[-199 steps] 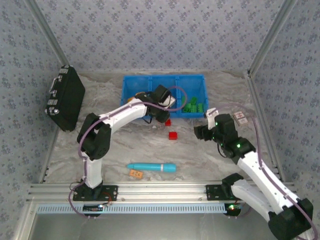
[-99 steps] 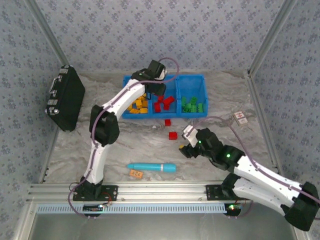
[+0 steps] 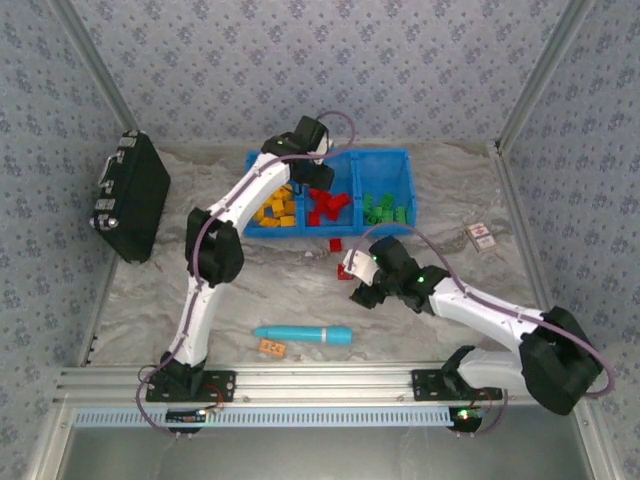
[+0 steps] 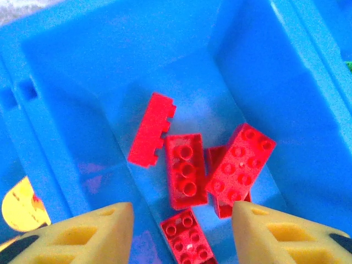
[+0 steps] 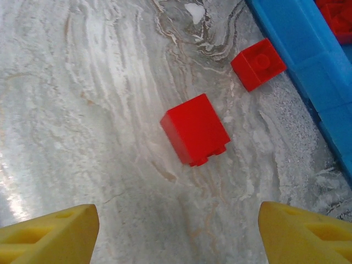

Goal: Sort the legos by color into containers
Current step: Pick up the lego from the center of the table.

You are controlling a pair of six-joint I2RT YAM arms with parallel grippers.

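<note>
The blue containers tray [image 3: 400,157] holds yellow legos [image 3: 277,211] on the left, red legos [image 3: 326,205] in the middle and green legos [image 3: 386,210] on the right. My left gripper [image 3: 309,172] hangs open over the middle compartment [image 4: 82,71]. Several red legos [image 4: 184,170] lie below it, one [image 4: 190,239] between the fingertips [image 4: 93,228]. My right gripper [image 5: 179,231] stands open low over the table, just short of a red lego [image 5: 195,129]. A second red lego [image 5: 257,63] lies beside the tray wall [image 5: 308,60].
A cyan cylinder [image 3: 303,334] and an orange lego [image 3: 271,347] lie near the front rail. A black case [image 3: 130,195] leans at the left wall. A small card [image 3: 482,236] lies on the right.
The left gripper rose over the middle compartment and opened, letting a red lego drop in. The right arm swung left and down toward the red lego on the table.
</note>
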